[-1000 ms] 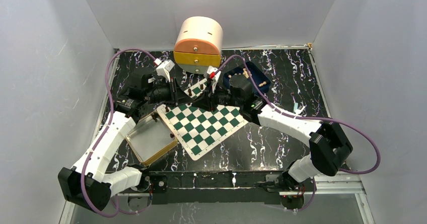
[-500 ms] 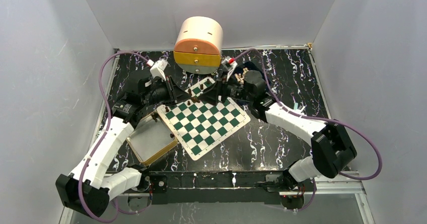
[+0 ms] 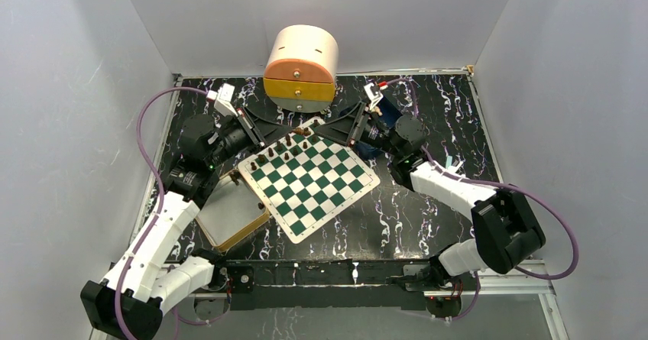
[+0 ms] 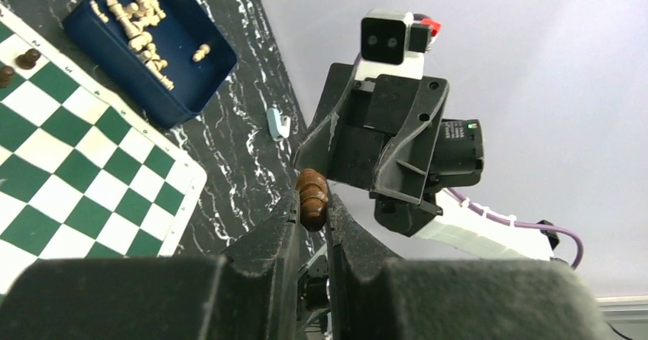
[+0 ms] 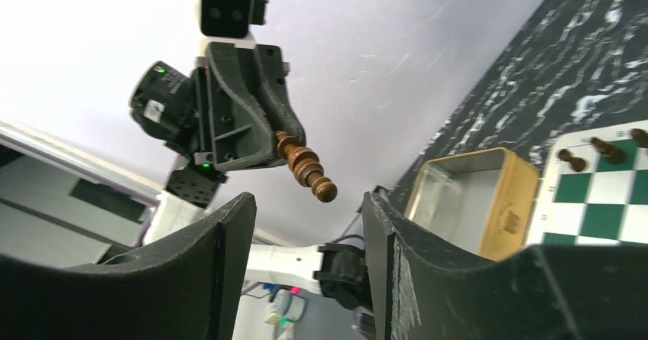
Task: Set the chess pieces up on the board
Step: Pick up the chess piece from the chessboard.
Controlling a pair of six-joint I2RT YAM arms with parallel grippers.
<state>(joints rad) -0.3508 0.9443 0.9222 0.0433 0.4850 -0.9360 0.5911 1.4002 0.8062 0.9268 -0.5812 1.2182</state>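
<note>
The green and white board (image 3: 309,183) lies mid-table, with several dark brown pieces (image 3: 284,150) along its far-left edge. My left gripper (image 3: 298,130) is shut on a dark brown piece (image 4: 312,199), held in the air above the board's far corner; the left wrist view (image 4: 312,202) shows the jaws clamped on it. My right gripper (image 3: 321,132) faces it tip to tip, open and empty (image 5: 307,202). The right wrist view shows the held piece (image 5: 306,168) sticking out just beyond its open jaws. Pale beige pieces lie in a blue tray (image 4: 149,46).
A tan-rimmed tray (image 3: 229,210) sits left of the board, also in the right wrist view (image 5: 474,195). An orange and cream drawer box (image 3: 300,65) stands at the back. The right arm hides most of the blue tray from above.
Both grippers have risen to above the board's far corner. The fingertips now point at each other, and more dark pieces on the far edge show.
</note>
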